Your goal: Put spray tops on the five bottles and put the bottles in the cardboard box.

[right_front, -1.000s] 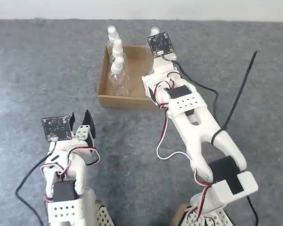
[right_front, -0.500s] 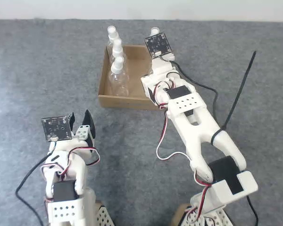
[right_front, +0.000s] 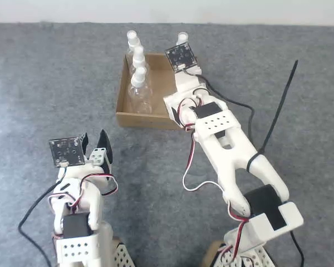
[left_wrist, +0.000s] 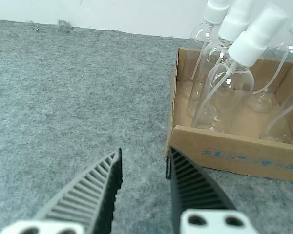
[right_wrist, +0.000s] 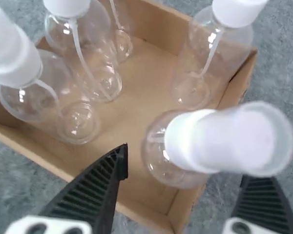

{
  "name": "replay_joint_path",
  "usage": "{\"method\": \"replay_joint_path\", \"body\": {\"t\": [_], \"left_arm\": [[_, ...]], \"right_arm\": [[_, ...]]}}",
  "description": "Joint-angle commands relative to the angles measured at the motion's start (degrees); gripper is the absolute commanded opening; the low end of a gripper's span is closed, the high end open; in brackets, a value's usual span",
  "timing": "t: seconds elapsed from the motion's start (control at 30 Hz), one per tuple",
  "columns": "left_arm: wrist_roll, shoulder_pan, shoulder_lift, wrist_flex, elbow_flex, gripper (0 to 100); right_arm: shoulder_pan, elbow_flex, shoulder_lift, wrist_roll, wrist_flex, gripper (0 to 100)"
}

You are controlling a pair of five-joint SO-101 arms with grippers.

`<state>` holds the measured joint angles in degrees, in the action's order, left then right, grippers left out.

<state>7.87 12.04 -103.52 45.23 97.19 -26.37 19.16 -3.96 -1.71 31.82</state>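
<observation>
The cardboard box (right_front: 142, 118) stands at the far middle of the grey mat. Inside it are several clear bottles with white spray tops (right_front: 138, 80), three in a row along one side. My right arm (right_front: 217, 125) hangs over the other side of the box. My right gripper (right_wrist: 183, 165) is open, its fingers wide apart either side of one capped bottle (right_wrist: 224, 141) standing by the box wall (right_wrist: 239, 92). My left gripper (right_front: 94, 139) is open and holds nothing. It sits low near the front left, well short of the box (left_wrist: 224, 151).
Grey felt mat (right_front: 44, 83) covers the table all round the box. A black cable (right_front: 278, 119) runs along the right of the right arm. A pale wall edge lies just behind the box.
My right wrist has shifted slightly to the left over the box. The left arm has not moved.
</observation>
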Motion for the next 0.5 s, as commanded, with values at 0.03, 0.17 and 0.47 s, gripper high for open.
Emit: {"method": "replay_joint_path", "body": {"t": [0.03,0.17,0.47], "left_arm": [[-0.4,0.1,-0.8,0.4,-0.7,14],[-0.4,0.1,-0.8,0.4,-0.7,14],[-0.4,0.1,-0.8,0.4,-0.7,14]], "right_arm": [[-0.3,-2.7,1.2,-0.7,1.9,32.3],[-0.3,-2.8,1.3,-0.7,3.2,32.3],[0.0,-1.1,5.5,-0.7,6.1,32.2]]}}
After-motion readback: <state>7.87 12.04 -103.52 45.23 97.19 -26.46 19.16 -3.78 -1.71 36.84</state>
